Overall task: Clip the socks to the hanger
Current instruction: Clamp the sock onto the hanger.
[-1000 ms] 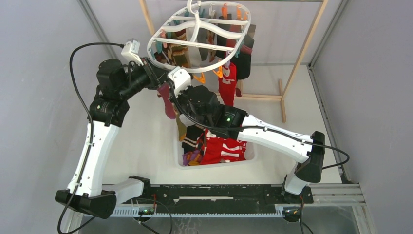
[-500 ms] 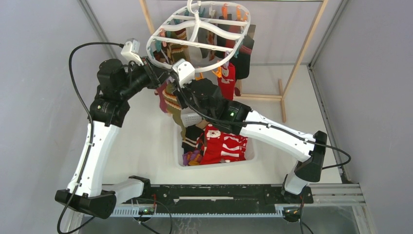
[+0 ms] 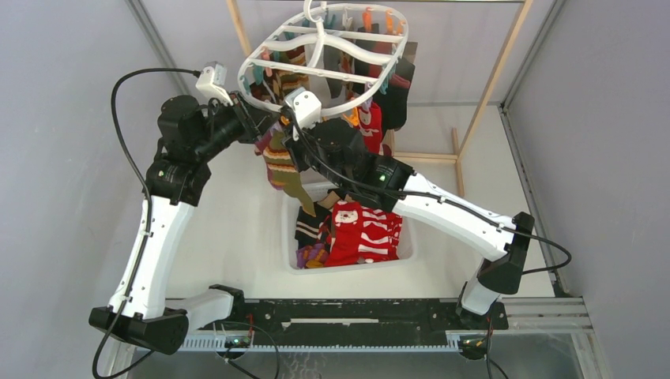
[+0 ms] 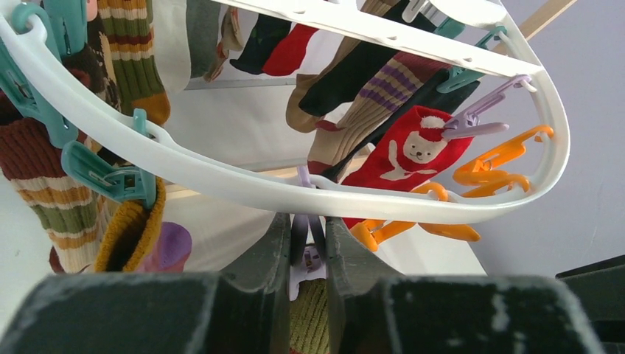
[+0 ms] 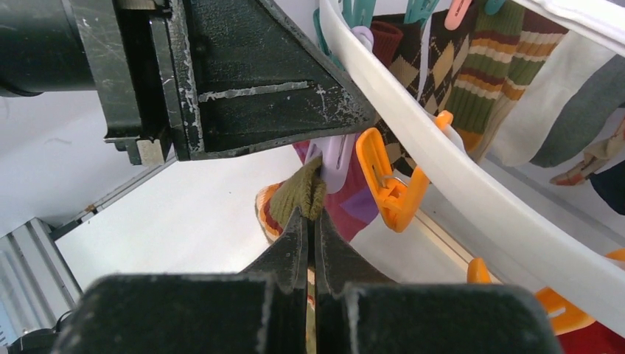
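The white oval hanger hangs from the wooden frame with several socks clipped on; its rim also shows in the left wrist view and the right wrist view. My left gripper is just under the near rim, shut on the handles of a lilac clip; in the top view it sits at the rim's left side. My right gripper is shut on the cuff of an olive, orange-striped sock and holds it right at that clip. The sock dangles below.
A white basket with red and dark socks stands on the table under the right arm. The wooden frame rises behind it. Orange clips hang on the rim right beside the lilac one. A grey wall lies to the left.
My right gripper has risen slightly at the hanger's near rim, carrying the striped sock up to the clip. The left gripper has stayed at the rim.
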{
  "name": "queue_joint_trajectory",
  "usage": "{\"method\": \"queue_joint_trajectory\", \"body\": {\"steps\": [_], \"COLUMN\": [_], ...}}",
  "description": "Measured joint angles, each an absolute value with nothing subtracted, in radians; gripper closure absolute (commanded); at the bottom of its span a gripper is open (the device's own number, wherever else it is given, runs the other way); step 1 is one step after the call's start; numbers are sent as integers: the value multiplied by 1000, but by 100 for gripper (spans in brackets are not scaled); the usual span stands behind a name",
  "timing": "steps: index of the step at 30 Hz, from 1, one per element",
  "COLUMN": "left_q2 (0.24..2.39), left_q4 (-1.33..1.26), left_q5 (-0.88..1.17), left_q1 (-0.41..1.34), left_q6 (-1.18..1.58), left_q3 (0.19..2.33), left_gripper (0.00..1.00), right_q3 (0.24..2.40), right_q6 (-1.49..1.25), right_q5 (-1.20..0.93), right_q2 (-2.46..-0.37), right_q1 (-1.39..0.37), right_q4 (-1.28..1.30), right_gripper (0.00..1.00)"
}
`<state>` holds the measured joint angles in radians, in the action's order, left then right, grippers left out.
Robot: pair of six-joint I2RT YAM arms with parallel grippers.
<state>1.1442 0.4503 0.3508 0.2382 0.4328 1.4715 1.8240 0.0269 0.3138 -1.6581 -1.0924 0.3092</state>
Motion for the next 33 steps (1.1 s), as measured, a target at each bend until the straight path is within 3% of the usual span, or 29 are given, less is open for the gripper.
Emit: {"method": "queue_joint_trajectory", "body": {"steps": [3,12,14,16,19,22,33], "left_q2": [1144,1143,1138,1130,1111,1088,1062], "left_q4": [452,468,483,497,527,548,564], "left_q5": [344,343,342,342,339,340,361], "left_q1": [238,239,239,239,239,232,210], "left_q6": [427,418,413,406,398,392,392], "left_q3": [1472,1472,1472,1472,1474,1474,1474], "left_gripper": [54,21,7,0,0,0,24], "right_q3": [1825,1830,1832,1834,1836,1829,1367], "right_q6": [24,19,14,1,-24,-52,-237], "right_q5": [309,304,303,299,281,264,75], "right_q2": [-1660,-1663,-1663,-1663,-1663,-1660,-1345], "right_q1": [-1092,-1086,-1082,-1079,-1068,-1057,-937], "right_q4": [313,318,319,319,319,311,118], "right_gripper": [100,100,91,73,52,42,34]}}
